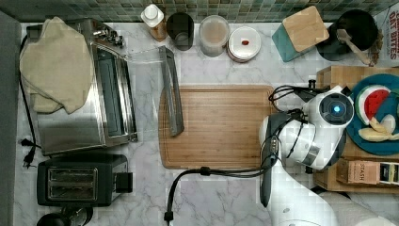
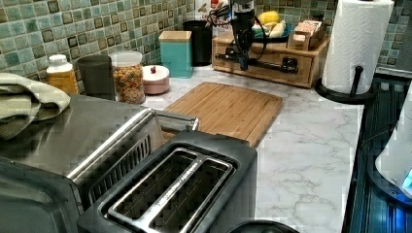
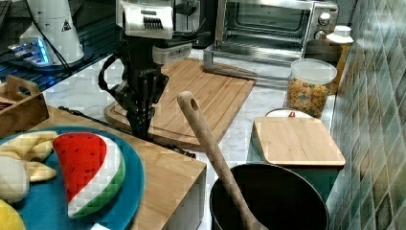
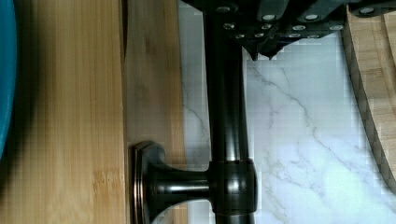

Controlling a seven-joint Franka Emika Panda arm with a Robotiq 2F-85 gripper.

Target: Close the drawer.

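In the top view, a toaster oven [image 1: 89,89] with its glass door dropped open sits at nine o'clock, a cutting board [image 1: 221,125] at the centre, and the low wooden cabinet [image 1: 336,75] at three o'clock, bearing a blue plate [image 1: 376,146] of toy food. The drawer [image 2: 265,60] is in that cabinet's front, at twelve o'clock in the left view, its face flush with the frame. The gripper [image 4: 261,53] hangs just in front of the drawer's dark bar handle [image 4: 226,121], fingertips pressed together, pinching nothing, over the marble counter [image 4: 299,140].
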